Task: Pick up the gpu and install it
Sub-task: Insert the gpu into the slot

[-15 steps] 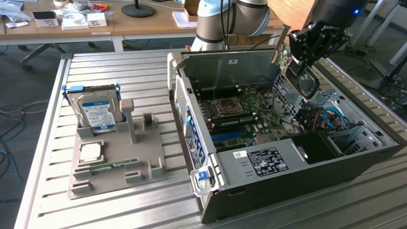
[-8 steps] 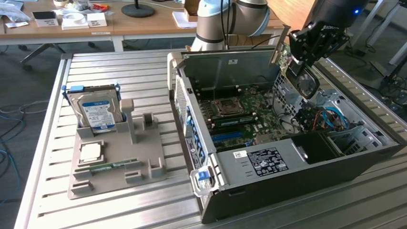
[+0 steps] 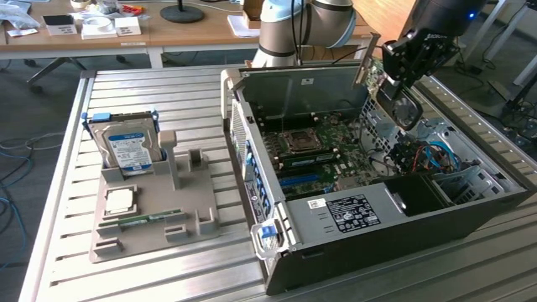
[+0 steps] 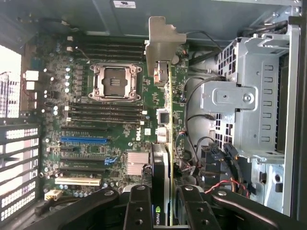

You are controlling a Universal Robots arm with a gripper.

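Slatted metal table (image 3: 168,277) up front, and on the exterior view's left sits a grey holder tray (image 3: 195,234). Nearest on it lies a narrow green RAM stick (image 3: 141,220), then a square processor chip (image 3: 120,200), and at its far end a hard drive (image 3: 126,146) stands upright with its blue-white label showing. On the exterior view's right, the open computer case (image 3: 378,233) lies on its side, motherboard (image 3: 315,148) exposed. Over its far right corner hangs the gripper (image 3: 393,80), and it's clamped on the gpu (image 3: 371,69)! From the wrist, both fingers (image 4: 138,206) pinch the card (image 4: 165,110) on edge, its pale bracket pointing away, between the empty processor socket (image 4: 115,81) and the drive cage (image 4: 244,105). Beyond it all, a wooden desk (image 3: 168,31).
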